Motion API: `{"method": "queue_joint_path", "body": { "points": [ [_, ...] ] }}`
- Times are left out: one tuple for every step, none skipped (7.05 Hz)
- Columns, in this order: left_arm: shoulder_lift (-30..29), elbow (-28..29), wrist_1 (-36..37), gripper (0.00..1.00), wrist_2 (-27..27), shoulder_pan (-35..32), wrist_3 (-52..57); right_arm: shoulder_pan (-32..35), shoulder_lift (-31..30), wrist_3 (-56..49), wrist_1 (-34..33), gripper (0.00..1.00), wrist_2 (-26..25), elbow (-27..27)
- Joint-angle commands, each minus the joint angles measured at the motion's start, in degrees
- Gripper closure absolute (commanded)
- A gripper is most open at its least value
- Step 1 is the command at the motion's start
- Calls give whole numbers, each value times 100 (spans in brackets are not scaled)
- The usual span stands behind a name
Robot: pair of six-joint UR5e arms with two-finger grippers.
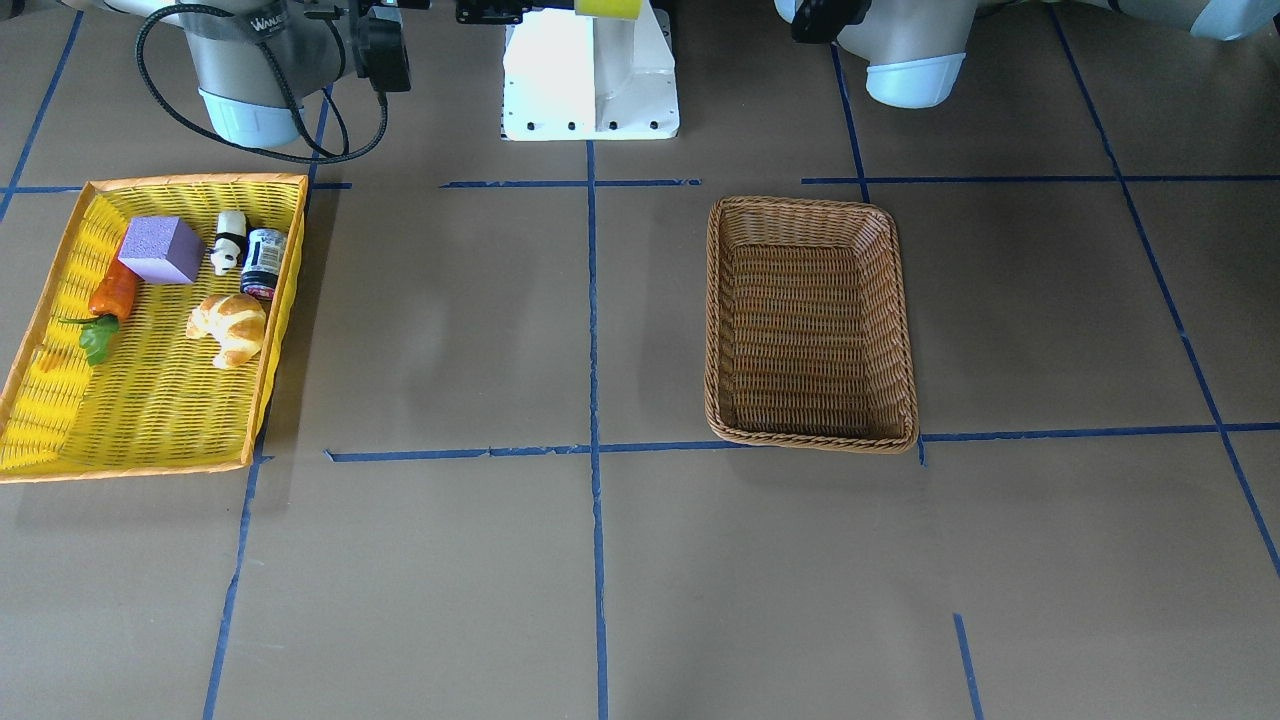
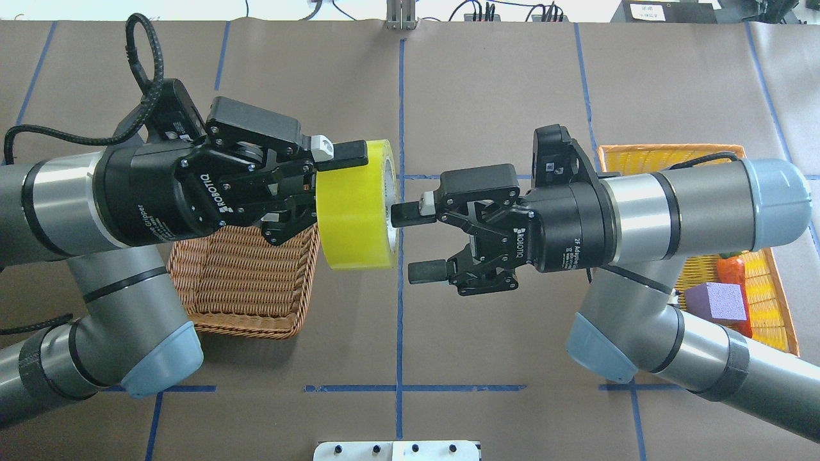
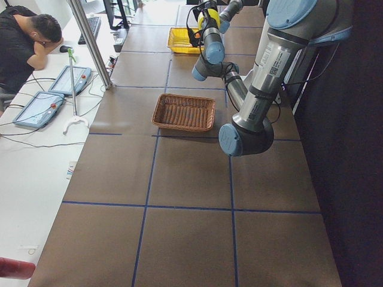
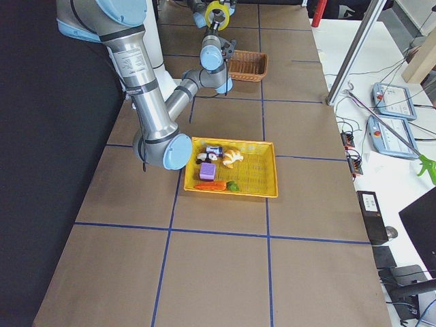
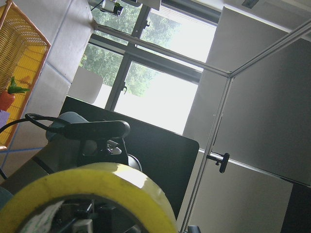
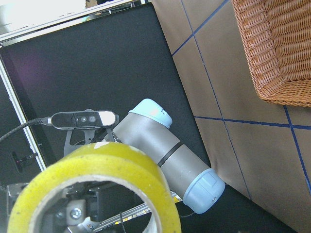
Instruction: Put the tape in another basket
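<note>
Left of centre in the overhead view, the left gripper (image 2: pixel 320 192) clamps the tape (image 2: pixel 355 211) aloft, beside the basket (image 2: pixel 243 288), core pointing rightward. The right gripper (image 2: pixel 415 243), jaws spread, has one finger at the roll's open face.

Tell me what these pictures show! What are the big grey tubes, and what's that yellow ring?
Those grey tubes are the robot's left arm and right arm, each ending in a two-finger claw. Six cameras snapped the same moment: one above, behind the robot; one facing it; one at each end; one on each wrist. The left claw pinches a roll of yellow tape up in the air. The right claw is open beside it. On the table sit a brown basket with nothing in it and a yellow tray holding a toy croissant, a carrot, a purple block and a small jar.
</note>
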Motion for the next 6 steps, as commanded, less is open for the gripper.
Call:
{"method": "queue_joint_path", "body": {
  "points": [
    [59, -43, -52, 100, -15, -68, 5, 51, -192, 37, 285, 0, 7, -1],
    [234, -96, -88, 100, -68, -190, 5, 138, -402, 20, 313, 0, 16, 16],
    [392, 8, -36, 100, -312, -383, 74, 374, -517, 19, 296, 0, 68, 25],
    [429, 148, 165, 100, -575, -463, 458, 664, -727, -59, 200, 0, 321, -53],
    [751, 167, 767, 100, -1031, -655, 1018, 1119, -947, -495, 190, 0, 698, -280],
    [902, 185, 1539, 100, -1366, -762, 1546, 1585, -1071, -847, -123, 0, 1154, -439]
  ]
}}
